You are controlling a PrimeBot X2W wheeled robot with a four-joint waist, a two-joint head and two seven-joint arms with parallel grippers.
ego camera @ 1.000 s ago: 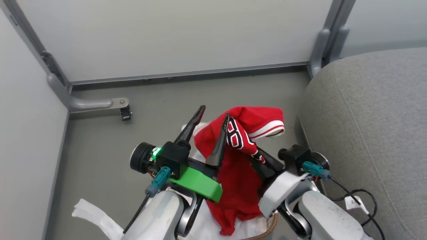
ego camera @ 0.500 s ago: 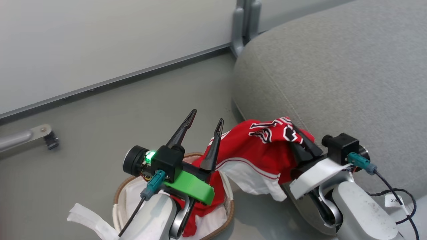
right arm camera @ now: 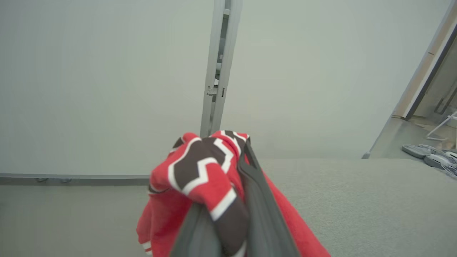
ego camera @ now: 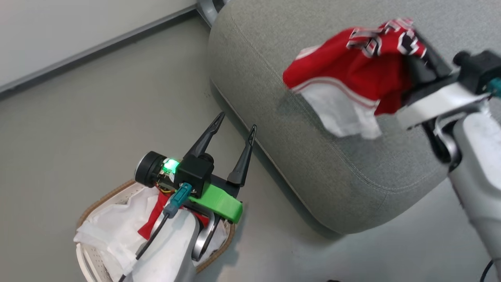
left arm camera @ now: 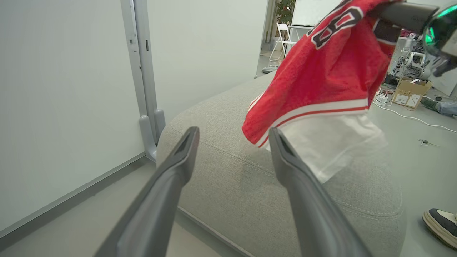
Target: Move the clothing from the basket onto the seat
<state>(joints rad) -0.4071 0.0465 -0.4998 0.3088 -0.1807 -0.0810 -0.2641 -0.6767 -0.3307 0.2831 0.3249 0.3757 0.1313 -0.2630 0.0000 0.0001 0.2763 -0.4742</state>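
Above the grey seat (ego camera: 313, 156), near its front edge and well apart from the basket (ego camera: 98, 201) on the floor, the soft, light clothing (ego camera: 352, 74) is hanging limp, best taken at a bunched fold, where the right end effector (ego camera: 422, 44) is clamping it tight while the left end effector (ego camera: 238, 120) is gaping empty.

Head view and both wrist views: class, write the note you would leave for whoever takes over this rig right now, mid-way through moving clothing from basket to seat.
Left gripper: open, empty, near the basket, pointing at the seat.
Right gripper: shut on a red jersey, held over the seat; not yet let go.
Done: that jersey is out of the basket.
Left: release it onto the seat, then fetch the red cloth lying in the basket among white fabric.
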